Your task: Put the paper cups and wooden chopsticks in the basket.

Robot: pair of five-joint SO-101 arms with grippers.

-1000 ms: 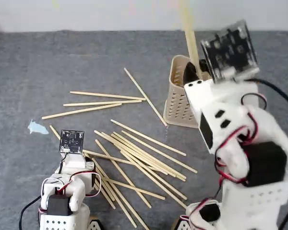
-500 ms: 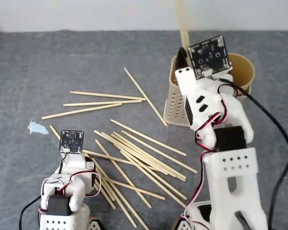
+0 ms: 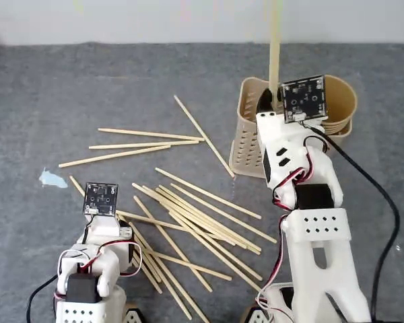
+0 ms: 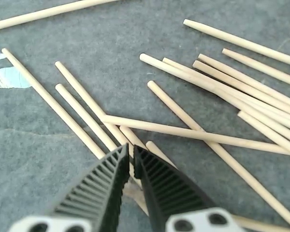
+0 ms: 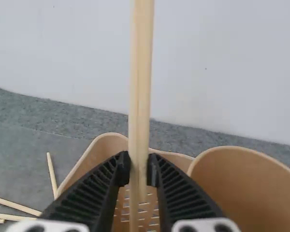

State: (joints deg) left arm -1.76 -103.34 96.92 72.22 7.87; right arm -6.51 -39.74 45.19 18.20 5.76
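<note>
Grey felt (image 3: pixel 54 87) lay under loose chopsticks (image 3: pixel 209 215); my right gripper (image 5: pixel 134 166) pinched two chopsticks (image 5: pixel 141 72) upright above the basket (image 3: pixel 246 141), and I feared an off-centre release glancing off its rim.

The chopsticks (image 3: pixel 202 215) are pale bare wood, smooth and matt. Fuzzy grey felt-like cloth covers the tabletop (image 3: pixel 87 87). At two o'clock, the basket (image 3: pixel 246 145) is beige perforated plastic and the paper cups (image 3: pixel 340 101) are matt tan. The left claw (image 4: pixel 128 157) and right claw (image 5: pixel 135 166) are ribbed black plastic.

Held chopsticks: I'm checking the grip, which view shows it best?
Right wrist view: two chopsticks stand upright, clamped in the right claw above the basket. The high view cuts off their top ends.
</note>
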